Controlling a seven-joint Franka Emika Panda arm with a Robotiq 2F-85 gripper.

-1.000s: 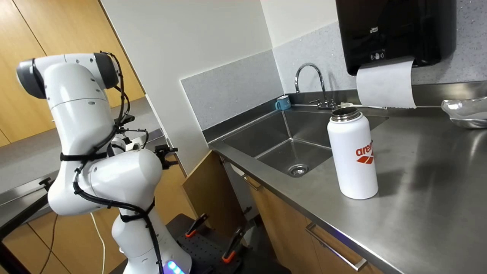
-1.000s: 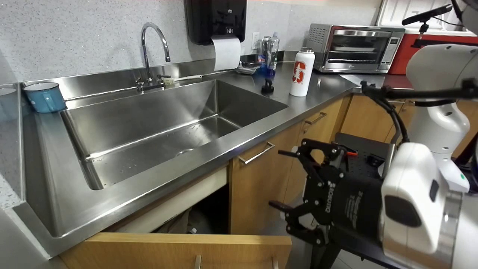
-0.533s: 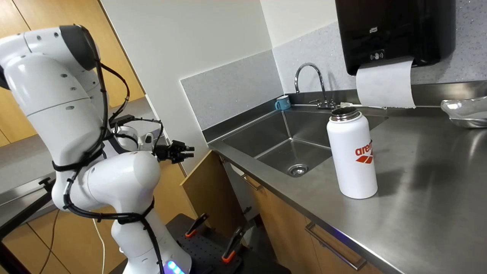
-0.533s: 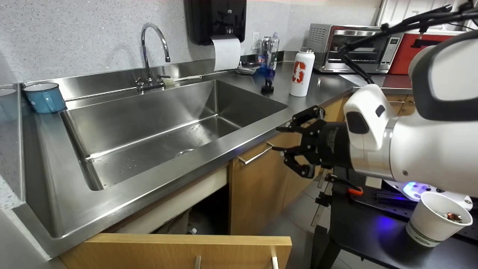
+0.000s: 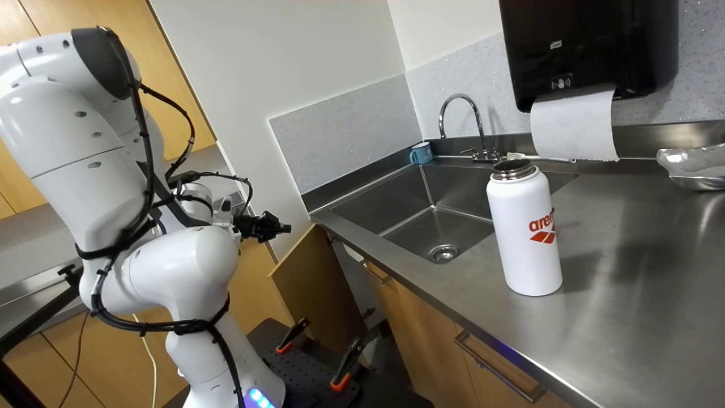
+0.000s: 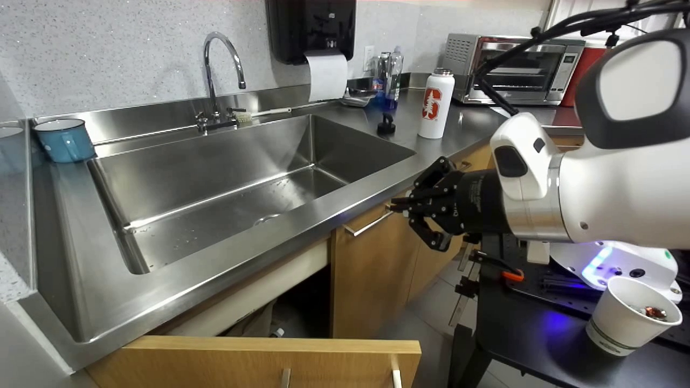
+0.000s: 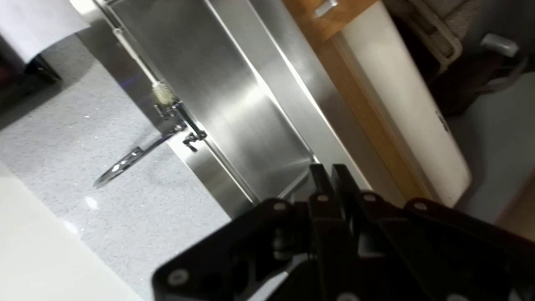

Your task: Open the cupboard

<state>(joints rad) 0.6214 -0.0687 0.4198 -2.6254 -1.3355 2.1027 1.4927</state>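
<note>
Honey-brown wooden cupboard door point(image 6: 242, 364) stands open beneath the stainless-steel sink point(image 6: 215, 183)

The door juts out from the front below a long brushed-steel surface point(image 5: 600, 328), baring the dark inside of the cupboard point(image 6: 310, 307). In an exterior view a few brownish contents point(image 6: 261, 323) show within, too dim to name. A cream panel point(image 6: 275, 291) runs across the top of it.

The white, round-jointed robot arm point(image 6: 625, 199) reaches toward the sink front, its black metal gripper point(image 6: 400, 205) pointing that way. The jaws are clenched, tip against tip or very nearly; in the wrist view only a sliver of a gap shows between them. In an exterior view their ends overlap one end of a silver bar handle point(image 6: 371, 224) on the neighbouring wooden front point(image 6: 372, 275); I cannot tell whether they touch it.

On the brushed-steel surface a white cylindrical bottle with red printing point(image 5: 525, 238) stands upright, a small black cap point(image 6: 386, 126) near it. A curved chrome tap point(image 6: 211, 75) rises behind the sink, with a pale-bristled brush point(image 6: 244, 117) beside it and a blue enamel mug point(image 6: 64, 143) at one end. White paper point(image 5: 575, 124) hangs from a black box-shaped dispenser point(image 5: 589, 45). A white paper cup point(image 6: 620, 323) stands on a separate black surface point(image 6: 523, 328) near the arm.
</note>
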